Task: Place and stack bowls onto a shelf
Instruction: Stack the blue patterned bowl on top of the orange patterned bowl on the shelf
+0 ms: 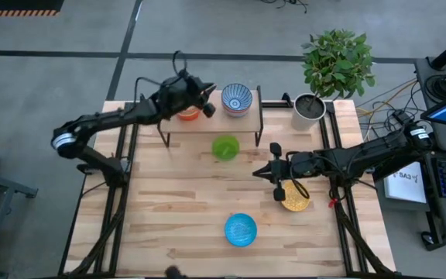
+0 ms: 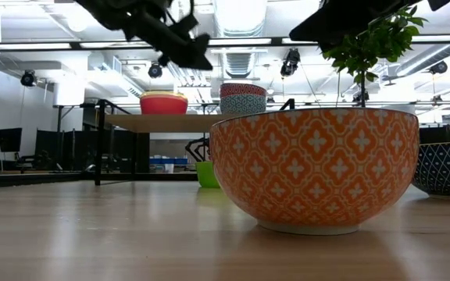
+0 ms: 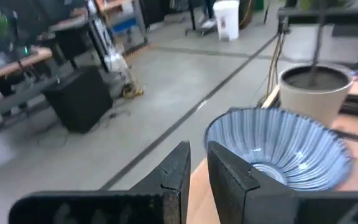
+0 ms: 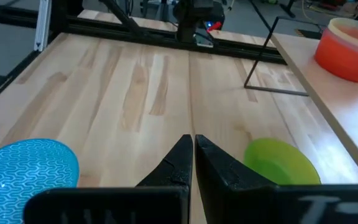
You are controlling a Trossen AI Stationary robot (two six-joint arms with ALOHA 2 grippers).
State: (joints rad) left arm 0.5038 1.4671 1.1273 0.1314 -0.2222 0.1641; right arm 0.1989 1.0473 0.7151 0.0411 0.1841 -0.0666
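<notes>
Shelf [image 1: 248,118] stands at the far edge of the table, with two stacks on its board. Red-orange bowl [image 1: 190,114] is topped by a yellow one, seen best from table height. Beside it sits the blue-white patterned bowl [image 1: 237,98], resting on another bowl.

Left gripper [image 1: 207,102] hovers over the shelf between those two stacks. Its fingers are close together with a narrow gap and hold nothing.

Right gripper [image 1: 273,163] hangs above the table's middle, fingers pressed together and empty. Green bowl [image 1: 225,147] lies on the table just in front of the shelf. Gold bowl [image 1: 294,200] sits partly under the right arm, and the light blue bowl [image 1: 241,229] is nearer the front edge. An orange patterned bowl [image 2: 313,168] sits close to the low camera.

Risks, as I judge them:
- The left gripper is hemmed in by both stacks, so a sideways swing could clip either and topple the upper bowl.
- The right arm passes above the gold bowl and could nudge it if it dips.
- The right gripper must spread before reaching for the green bowl, or it will just push it under the shelf.
</notes>
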